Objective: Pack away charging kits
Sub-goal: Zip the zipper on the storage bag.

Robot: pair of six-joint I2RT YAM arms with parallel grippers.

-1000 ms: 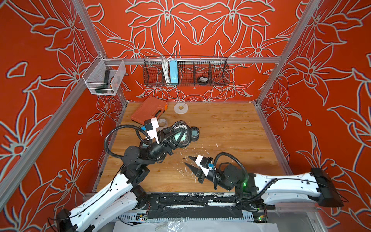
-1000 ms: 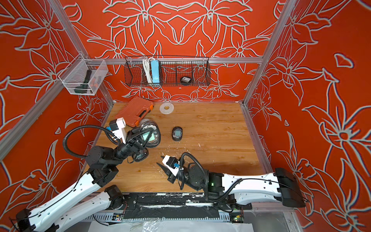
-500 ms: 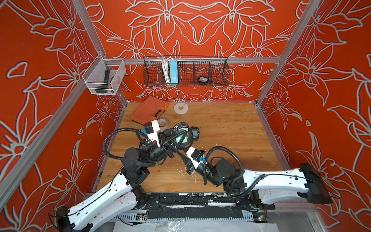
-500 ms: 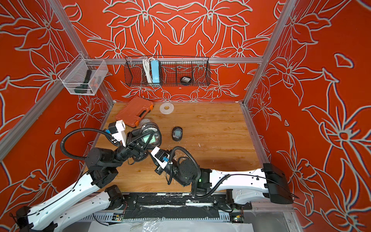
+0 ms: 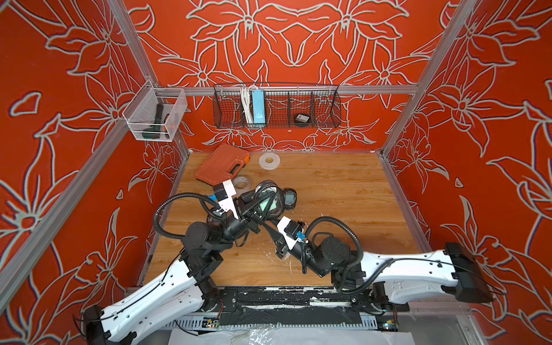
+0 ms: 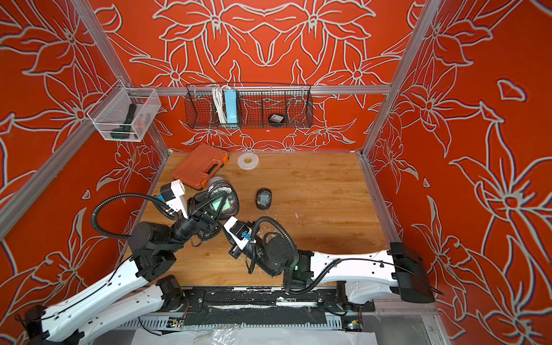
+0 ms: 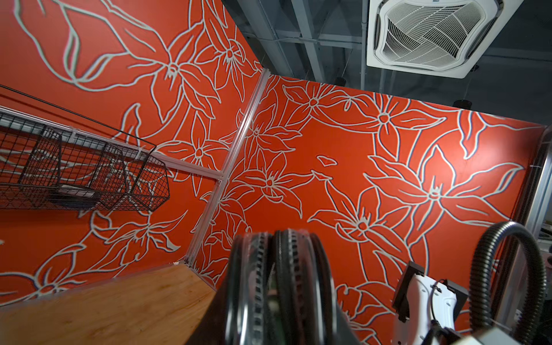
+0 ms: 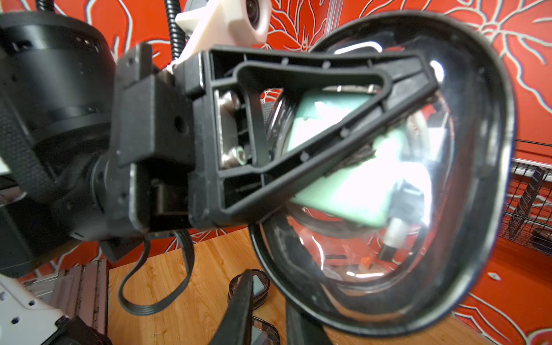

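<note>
Clearly holds pouch (image 8: 484,194) raised above table (image 5: 328,185), left of middle, pinched across both faces by left gripper (image 5: 264,206). Shows teal adapter (image 8: 352,191) inside, behind clear top. Cannot tell grip of right gripper (image 8: 268,301): fingers near together, just under pouch rim. Has second pouch (image 5: 289,197) lying flat on table, just beyond.

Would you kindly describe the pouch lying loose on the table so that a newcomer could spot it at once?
Find the wooden table and look near its middle. There a small oval pouch with a black rim and clear top lies on the bare wood. Unlike the held pouch beside it, clamped in the left gripper, no gripper touches it.
</note>
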